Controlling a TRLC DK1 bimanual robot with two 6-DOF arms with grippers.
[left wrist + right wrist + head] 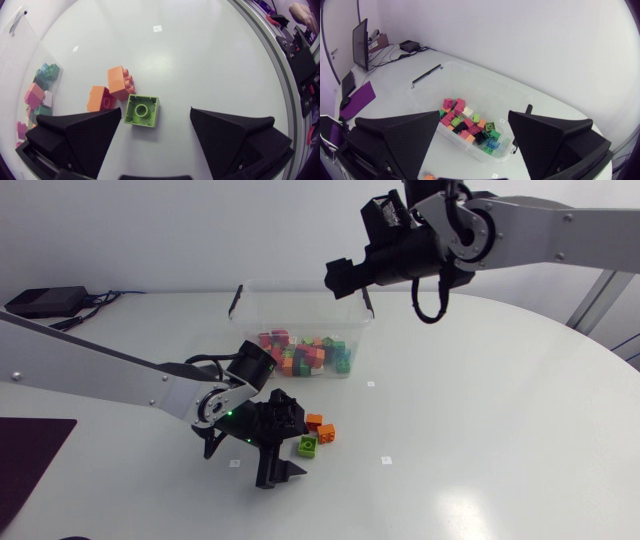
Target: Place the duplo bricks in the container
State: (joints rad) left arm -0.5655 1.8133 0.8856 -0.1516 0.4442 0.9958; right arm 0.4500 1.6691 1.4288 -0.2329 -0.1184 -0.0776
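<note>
Evidently lining up a grasp, the left gripper (283, 473) is hovering at lower centre of the head view, fingers spread and empty. The green duplo brick (307, 445), square and lime-coloured, is lying beside two orange bricks (320, 426). The right gripper (340, 278), also released, is hanging over the container (300, 298).

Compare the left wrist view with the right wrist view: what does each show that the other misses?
Left wrist only: the open left gripper with the green brick between its fingers. Right wrist only: the open right gripper and the container with most of its rim. Both: the container and the pile in it. The left view's two orange bricks may be the right view's orange speck under its gripper.
</note>
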